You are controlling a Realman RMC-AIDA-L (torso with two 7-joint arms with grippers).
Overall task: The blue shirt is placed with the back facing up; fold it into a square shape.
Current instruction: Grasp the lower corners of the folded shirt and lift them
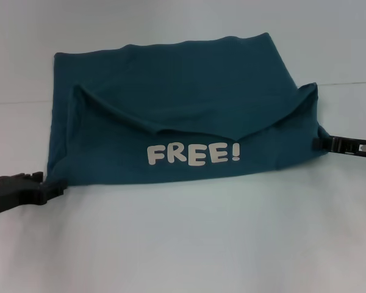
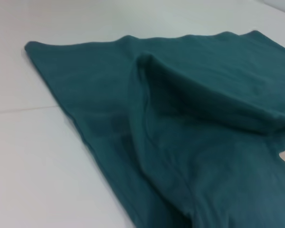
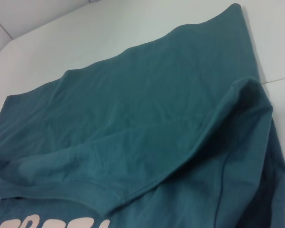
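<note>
Folding shirt [image 1: 183,116] at frame centre on table [image 1: 183,244]; lettered half turned up. Left gripper [image 1: 53,189] lower left, right gripper [image 1: 320,141] right edge, jaws seemingly clenched on corners. Next: lay flap flat, release.

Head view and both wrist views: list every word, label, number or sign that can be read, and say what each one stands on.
"FREE!": white lettering on the folded-over front layer of the blue shirt, readable in the head view.
Right wrist view: only the tops of pale letters show at the picture's edge on the shirt, cut off, not readable.
Left wrist view: a pale scrap of print at the picture's edge, not readable.
No text shows on the left gripper, the right gripper or the table.
</note>
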